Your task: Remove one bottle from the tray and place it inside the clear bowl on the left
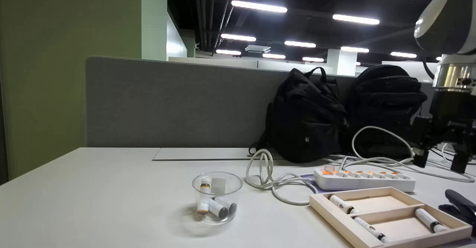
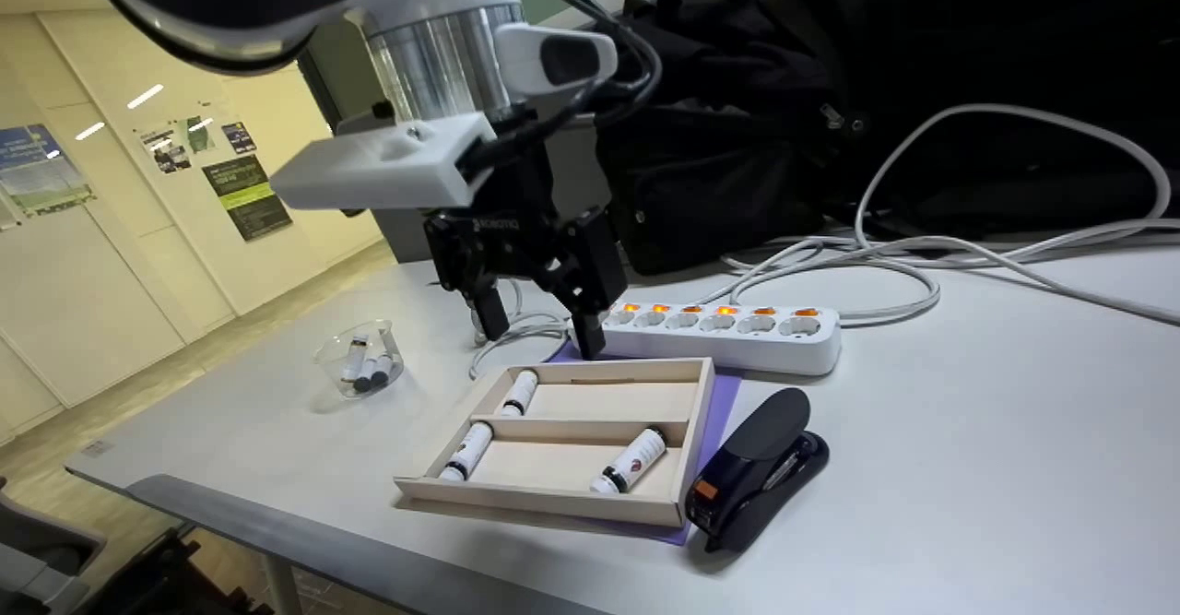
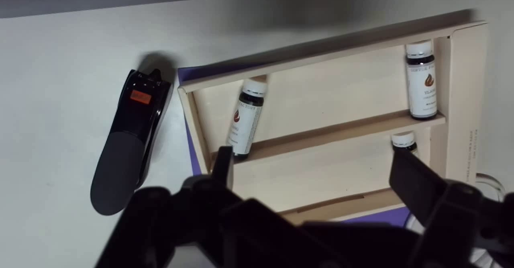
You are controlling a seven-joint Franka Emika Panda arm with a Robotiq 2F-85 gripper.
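The light-wood tray (image 1: 340, 222) (image 2: 544, 497) (image 3: 333, 95) holds three small whitish bottles lying on their sides. One bottle (image 2: 630, 461) (image 3: 245, 117) lies at the stapler end of a compartment. A second bottle (image 2: 467, 451) (image 3: 421, 81) lies at that compartment's opposite end. A third bottle (image 2: 519, 394) (image 3: 403, 139) lies in the other compartment, partly hidden by a finger in the wrist view. The clear bowl (image 1: 217, 221) (image 2: 330, 366) stands apart from the tray with several bottles inside. My gripper (image 1: 440, 162) (image 2: 541, 329) (image 3: 313, 159) is open and empty, above the tray's level.
A white power strip (image 1: 362, 181) (image 2: 724, 343) lies behind the tray, with looped white cables (image 1: 264, 177) beside it. A black stapler (image 2: 761, 467) (image 3: 128, 143) lies close to the tray's end. Black backpacks (image 1: 308, 118) stand against the grey partition (image 1: 178, 106).
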